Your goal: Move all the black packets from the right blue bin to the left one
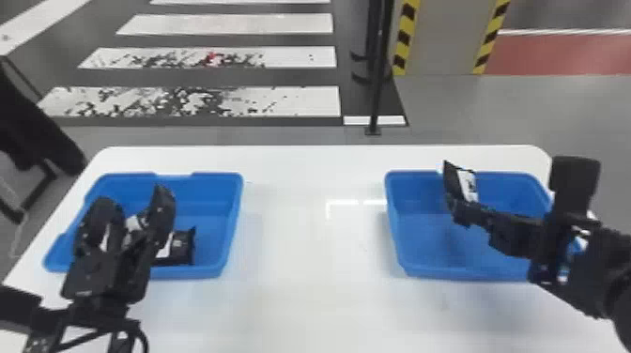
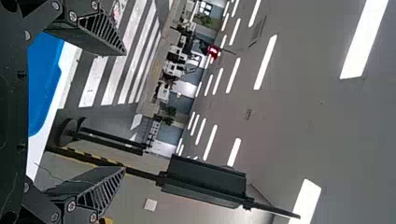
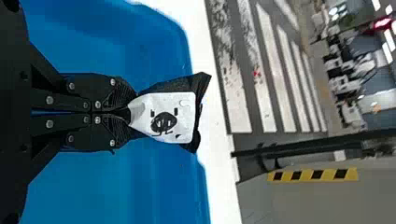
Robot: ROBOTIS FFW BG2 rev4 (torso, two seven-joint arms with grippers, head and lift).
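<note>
The right gripper [image 1: 462, 213] is closed on a black packet [image 1: 459, 182] with a white label, which is held upright over the far part of the right blue bin [image 1: 422, 239]. The left gripper [image 1: 132, 204] is seen over the left blue bin [image 1: 211, 213], its two fingers spread apart. Inside that bin, another black packet [image 1: 182, 246] can be seen near the front wall, partly hidden by the gripper. Both bins are supported by a white table [image 1: 305, 244].

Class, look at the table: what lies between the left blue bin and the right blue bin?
The head view shows a bare stretch of white table between the left blue bin and the right blue bin, with bright reflections on it.
</note>
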